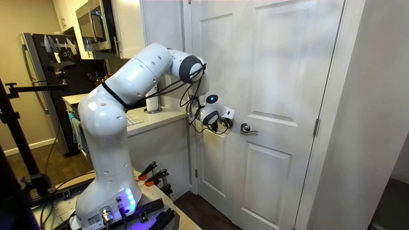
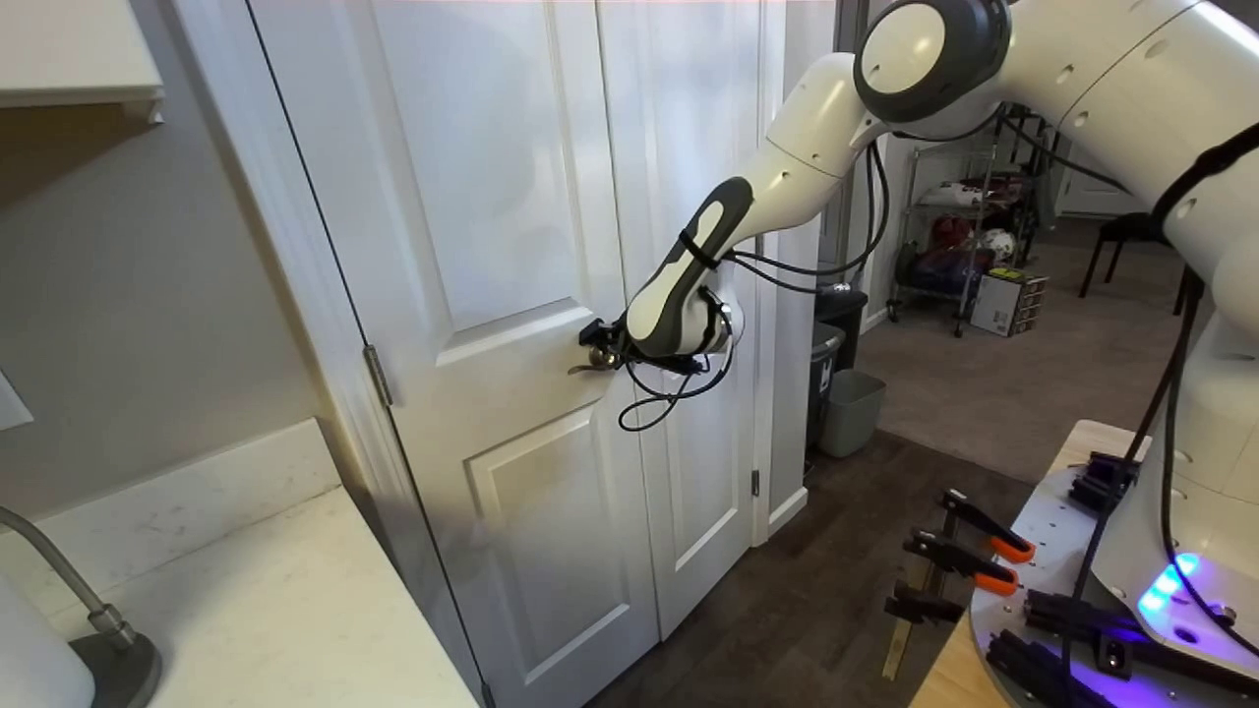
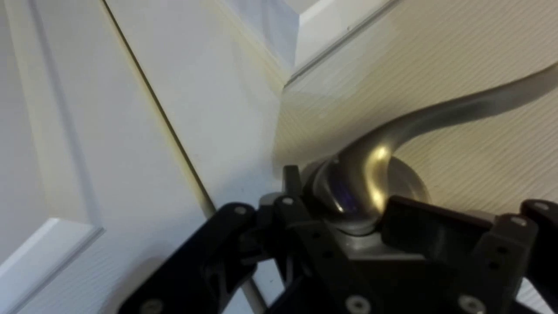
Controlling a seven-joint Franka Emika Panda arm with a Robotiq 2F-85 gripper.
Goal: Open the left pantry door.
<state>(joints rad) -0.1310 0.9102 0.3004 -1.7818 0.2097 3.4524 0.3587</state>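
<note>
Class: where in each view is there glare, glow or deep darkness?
Wrist view: yellowish glint on the curved silver metal lever handle, the black two-fingered gripper in near darkness; in an exterior view, pale sheen on the white panelled right door leaf; in both exterior views, glowing blue-white lights on the white robot base.

— What surface do we see in both exterior views?
— A pale counter [image 2: 295, 619], with a low upright strip [image 2: 197, 492] along its back edge.
— And what do we find standing on it?
— A white roll [image 1: 152, 103], upright on a round-based silvery holder [image 1: 152, 111], near the back edge and set in from the side edge.
— And closer to that edge?
— We see a white gridded piece [image 1: 134, 119], partly hidden; cloth or mat, we can't tell.
</note>
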